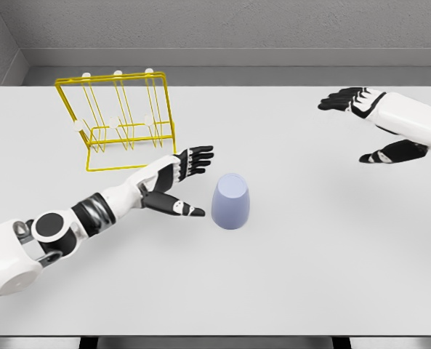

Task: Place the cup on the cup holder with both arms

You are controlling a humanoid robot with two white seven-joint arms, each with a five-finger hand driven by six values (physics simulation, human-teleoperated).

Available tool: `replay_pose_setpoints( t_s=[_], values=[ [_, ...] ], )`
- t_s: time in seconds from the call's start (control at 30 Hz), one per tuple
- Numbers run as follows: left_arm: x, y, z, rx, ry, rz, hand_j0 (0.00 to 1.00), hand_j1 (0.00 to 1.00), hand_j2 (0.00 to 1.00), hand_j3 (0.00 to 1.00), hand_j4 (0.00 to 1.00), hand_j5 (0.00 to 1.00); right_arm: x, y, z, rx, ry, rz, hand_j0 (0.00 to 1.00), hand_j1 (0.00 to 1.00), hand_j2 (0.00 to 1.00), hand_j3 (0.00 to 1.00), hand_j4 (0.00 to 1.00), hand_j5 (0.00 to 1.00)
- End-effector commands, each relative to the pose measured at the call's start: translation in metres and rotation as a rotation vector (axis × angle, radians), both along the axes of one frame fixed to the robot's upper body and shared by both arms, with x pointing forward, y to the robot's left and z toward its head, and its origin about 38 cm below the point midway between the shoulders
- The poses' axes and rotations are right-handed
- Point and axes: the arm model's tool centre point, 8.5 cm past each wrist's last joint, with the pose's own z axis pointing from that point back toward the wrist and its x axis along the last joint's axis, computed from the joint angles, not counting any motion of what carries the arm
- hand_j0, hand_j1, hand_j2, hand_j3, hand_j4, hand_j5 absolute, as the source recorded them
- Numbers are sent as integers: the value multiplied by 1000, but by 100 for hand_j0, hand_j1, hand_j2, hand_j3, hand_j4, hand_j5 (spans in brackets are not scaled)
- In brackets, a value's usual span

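Reaching in from the lower left, the left hand [177, 182] sits just beside the cup [230, 201], fingers spread wide and thumb low, holding nothing. Cup stands mid-desk [309, 276], seemingly mouth-down, near the yellow wire cup holder [121, 120] behind it; right hand [371, 123] well apart at far right, fingers spread, empty. Cup looks rigid, light, smooth-walled, likely slippery; best taken around the tapered side wall, thumb opposing fingers.

White table [309, 276] — grey wall [237, 25] behind it
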Motion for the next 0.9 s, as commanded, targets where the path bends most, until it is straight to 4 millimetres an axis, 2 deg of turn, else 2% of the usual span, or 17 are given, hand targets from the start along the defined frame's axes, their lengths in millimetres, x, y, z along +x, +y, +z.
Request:
replay_pose_setpoints(
  t_s=[0.0,0.13,0.23,0.57,0.87],
  values=[
    [3,-7,-4,-6,7,1,100,100,100,100,100,100,2,-5,2,39,-7,-22,100,100,100,100,100,100],
    [9,-16,-8,9,27,3,100,100,100,100,100,100,2,-6,-1,43,0,-25,100,100,100,100,100,100],
    [8,-22,-14,18,44,-6,100,100,100,100,100,100,-4,-20,0,54,-7,-66,100,100,100,100,100,100],
    [11,-28,-21,22,55,-4,100,100,100,100,100,100,-4,-20,-2,56,-3,-65,100,100,100,100,100,100],
    [12,-44,-24,16,70,-18,100,100,100,100,100,100,-6,-23,-6,56,8,-75,100,100,100,100,100,100]
  ],
)
